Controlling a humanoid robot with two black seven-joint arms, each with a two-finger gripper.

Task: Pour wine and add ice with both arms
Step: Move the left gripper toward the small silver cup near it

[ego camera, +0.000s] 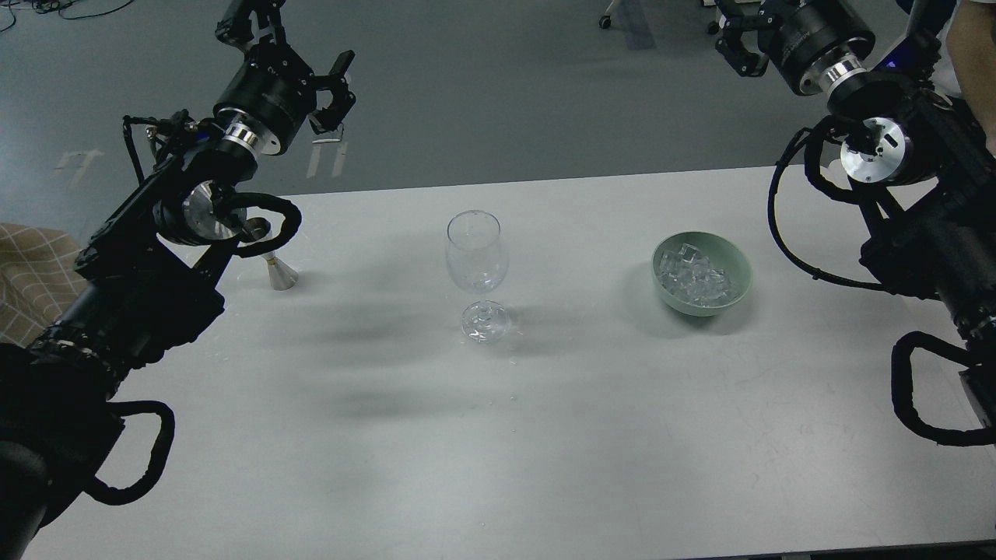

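Ice [698,276] heaped in green bowl [739,268] — wineglass [476,257] alongside (empty).

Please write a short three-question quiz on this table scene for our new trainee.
1. True or false: the wine glass stands upright and empty.
2. Where is the ice? A. in the glass B. in the green bowl C. loose on the table
3. Fill in: the small metal cone stands on the glass's ___ side, near the left arm.

Key: 1 true; 2 B; 3 left.
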